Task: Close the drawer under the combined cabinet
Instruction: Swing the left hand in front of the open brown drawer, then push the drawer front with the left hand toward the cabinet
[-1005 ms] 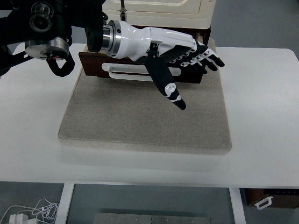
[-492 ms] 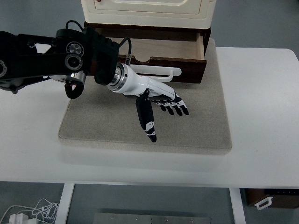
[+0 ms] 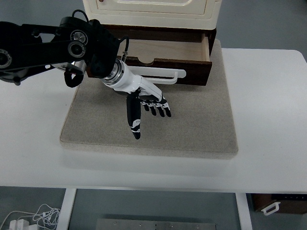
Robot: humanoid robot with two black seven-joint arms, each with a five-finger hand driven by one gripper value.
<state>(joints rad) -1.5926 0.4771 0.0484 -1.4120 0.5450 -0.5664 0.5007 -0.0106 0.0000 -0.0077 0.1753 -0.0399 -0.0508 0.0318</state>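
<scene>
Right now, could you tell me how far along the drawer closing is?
Nothing looks done yet: the drawer under the cabinet stands pulled out, its inside showing. In hand: the left hand hovers over the mat in front of the white handle, fingers open, not touching it. Left: push the drawer front fully in.

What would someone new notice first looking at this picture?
The black arm reaching in from the left, ending in a white and black left hand with its fingers spread open over the grey mat. Just behind it, the dark wooden drawer stands pulled out under the cream cabinet.
</scene>
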